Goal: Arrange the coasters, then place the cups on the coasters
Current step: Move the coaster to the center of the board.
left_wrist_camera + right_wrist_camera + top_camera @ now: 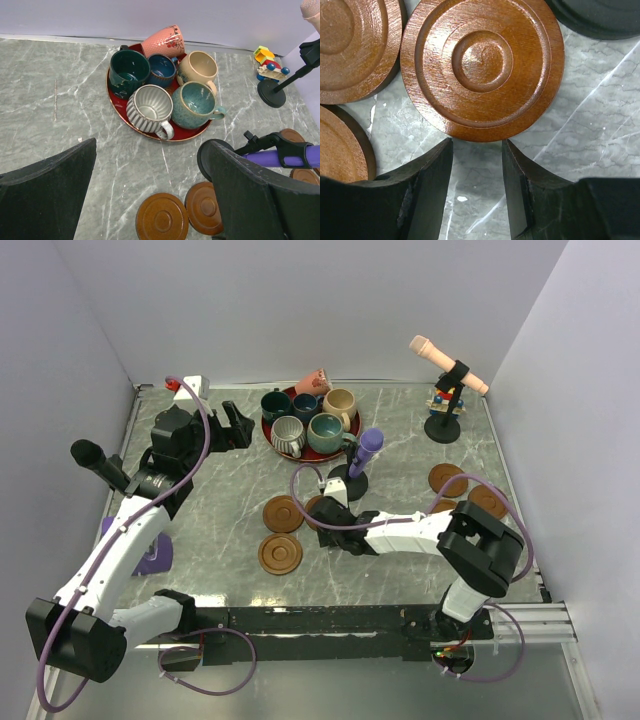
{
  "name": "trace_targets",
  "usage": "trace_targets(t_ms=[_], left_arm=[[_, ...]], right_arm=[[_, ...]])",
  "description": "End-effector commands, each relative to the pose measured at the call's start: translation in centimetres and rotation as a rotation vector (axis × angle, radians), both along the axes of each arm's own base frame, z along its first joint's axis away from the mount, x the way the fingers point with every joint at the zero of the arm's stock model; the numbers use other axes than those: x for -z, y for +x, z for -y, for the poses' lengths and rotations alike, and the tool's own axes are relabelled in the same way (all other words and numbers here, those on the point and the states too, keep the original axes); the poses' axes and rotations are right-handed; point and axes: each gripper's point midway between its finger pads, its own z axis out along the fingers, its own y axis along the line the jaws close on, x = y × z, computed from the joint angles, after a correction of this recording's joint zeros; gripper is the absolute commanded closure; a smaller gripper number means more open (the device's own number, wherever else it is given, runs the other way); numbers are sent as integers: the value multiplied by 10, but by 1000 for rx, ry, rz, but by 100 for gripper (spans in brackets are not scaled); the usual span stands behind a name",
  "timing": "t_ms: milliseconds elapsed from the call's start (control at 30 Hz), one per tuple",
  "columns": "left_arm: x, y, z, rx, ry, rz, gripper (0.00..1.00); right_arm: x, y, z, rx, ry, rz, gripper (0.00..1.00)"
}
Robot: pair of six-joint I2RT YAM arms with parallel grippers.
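While the coasters (280, 553) lie loose, the cups (150, 107) sit on the red plate (182, 136)

Since arranging comes first, the right gripper (477, 145) sits low over the tabletop (580, 125), jaws half apart and empty. One coaster (482, 67) lies just ahead of its fingertips, not between them, with two more close beside. Ahead of the left gripper (152, 145), spread wide and holding nothing, all six cups crowd the red plate, the pink one tilted at the far rim, likely awaiting laid-out coasters.
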Motion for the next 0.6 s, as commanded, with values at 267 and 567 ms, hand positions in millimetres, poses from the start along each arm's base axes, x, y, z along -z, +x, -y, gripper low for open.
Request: trace_targets(t_ms=[267, 567], left_arm=[[-16, -2, 3, 13, -16, 51, 3], [-16, -1, 3, 16, -16, 49, 3]], right_arm=[[30, -10, 13, 25, -55, -100, 49], [28, -11, 14, 22, -50, -95, 49]])
